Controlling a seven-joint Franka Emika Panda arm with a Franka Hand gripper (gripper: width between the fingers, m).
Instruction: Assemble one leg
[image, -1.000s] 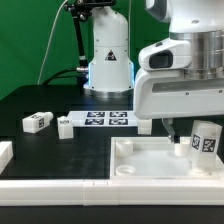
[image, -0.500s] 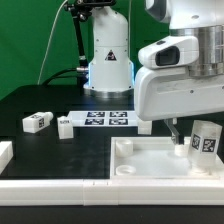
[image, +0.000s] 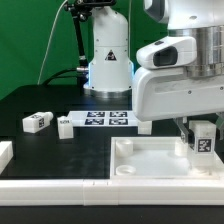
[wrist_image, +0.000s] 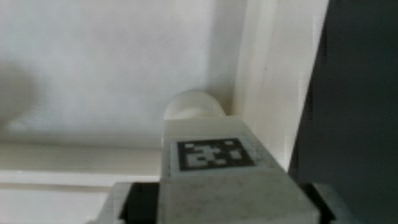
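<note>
My gripper (image: 199, 135) is shut on a leg (image: 203, 146), a small white block with a black-and-white tag, and holds it upright over the near right corner of the large white tray-like piece (image: 150, 165). In the wrist view the leg (wrist_image: 215, 150) fills the space between my fingers (wrist_image: 128, 202), and its far end meets a round corner socket (wrist_image: 199, 101) of the tray piece (wrist_image: 89, 110). Two other legs lie on the black table at the exterior view's left: one (image: 37, 122) further left, one (image: 65, 127) beside the marker board.
The marker board (image: 104, 120) lies flat behind the tray piece. The robot base (image: 108, 55) stands at the back. A white part's corner (image: 5, 152) shows at the left edge. A white bar (image: 50, 189) runs along the front.
The leg has gone from tilted to upright over the tray piece's near right corner socket, still in my gripper.
</note>
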